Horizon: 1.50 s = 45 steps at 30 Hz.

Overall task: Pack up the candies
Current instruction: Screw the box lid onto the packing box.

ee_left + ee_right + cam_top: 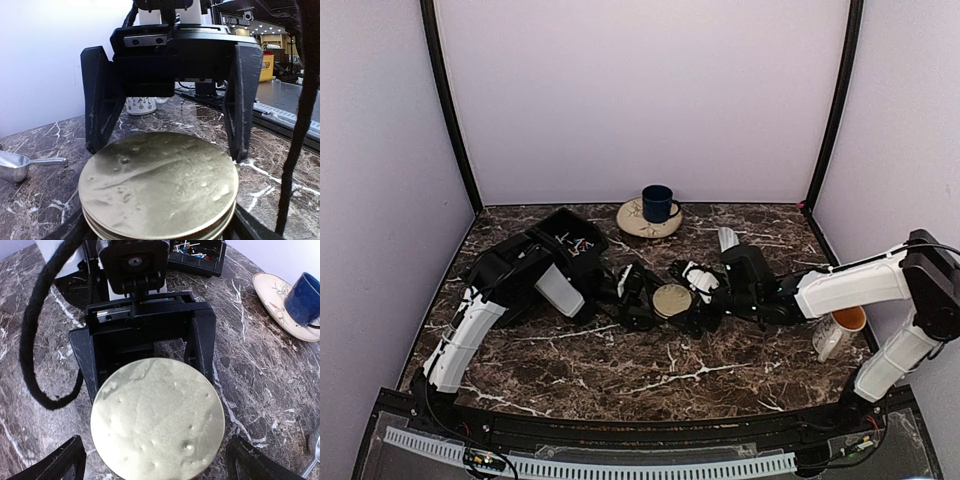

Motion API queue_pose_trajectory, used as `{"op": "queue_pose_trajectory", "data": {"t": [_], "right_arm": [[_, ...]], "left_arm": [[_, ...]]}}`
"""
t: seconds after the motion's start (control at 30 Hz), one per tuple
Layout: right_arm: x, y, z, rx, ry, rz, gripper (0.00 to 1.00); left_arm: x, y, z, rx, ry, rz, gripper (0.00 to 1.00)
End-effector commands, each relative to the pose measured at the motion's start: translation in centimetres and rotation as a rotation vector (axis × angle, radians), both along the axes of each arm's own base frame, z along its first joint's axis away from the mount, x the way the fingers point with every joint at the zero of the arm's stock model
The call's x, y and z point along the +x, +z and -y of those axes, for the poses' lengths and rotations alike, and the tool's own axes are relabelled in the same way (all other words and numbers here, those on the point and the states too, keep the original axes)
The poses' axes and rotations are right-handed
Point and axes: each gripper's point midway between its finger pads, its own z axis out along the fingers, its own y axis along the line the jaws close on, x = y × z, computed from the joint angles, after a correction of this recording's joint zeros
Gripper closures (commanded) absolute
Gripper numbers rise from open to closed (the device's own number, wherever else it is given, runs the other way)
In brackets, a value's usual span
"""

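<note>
Centre table: gold-lidded jar (pixel 672 300) sits between both arms. Left gripper (pixel 144 362) has its jaws wide but snug on the jar's sides under the lid, and looks to be holding it steady. Right gripper (pixel 167 150) is fully spread, fingers flanking the lid's edge with gaps, holding nothing. Candies (pixel 577 241) lie in the black tray (pixel 552 222), far left, well apart from the jar; any inside the jar are hidden by the lid. Step looks like lid handling, capping or uncapping, can't tell which. Next, likely: right jaws close squarely on the lid rim and twist while left stops the jar turning.
</note>
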Motion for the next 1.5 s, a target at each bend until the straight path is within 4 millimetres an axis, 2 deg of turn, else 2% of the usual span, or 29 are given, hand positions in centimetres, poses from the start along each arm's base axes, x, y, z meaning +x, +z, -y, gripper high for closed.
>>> {"op": "queue_pose_trajectory", "data": {"t": [0.0,0.2,0.43,0.57,0.83,1.17,1.47], "right_arm": [[-1.8,0.4,0.2,-0.046,0.214,-0.019,0.03],[-2.0,0.6,0.5,-0.108,0.391,0.052,0.03],[-3.2,1.9,-0.5,-0.067,0.621,0.064,0.03],[-3.2,1.1,-1.1,-0.093,0.712,0.025,0.03],[-2.7,0.3,-1.7,-0.131,0.777,0.018,0.02],[-2.5,-0.3,-2.1,-0.124,0.78,-0.009,0.0],[-2.2,-0.5,-2.4,-0.111,0.76,-0.026,0.07]], "left_arm": [[-4.6,-11.4,-2.4,0.248,-0.077,-0.339,0.33],[-5.7,-11.3,-2.4,0.249,-0.133,-0.335,0.33],[-6.7,-11.6,-1.9,0.272,-0.16,-0.317,0.33],[-6.8,-11.6,-1.9,0.272,-0.167,-0.316,0.33],[-7.1,-11.6,-1.9,0.272,-0.181,-0.311,0.33],[-7.1,-11.7,-1.8,0.274,-0.182,-0.315,0.33],[-6.9,-11.9,-1.8,0.278,-0.174,-0.316,0.33]]}}
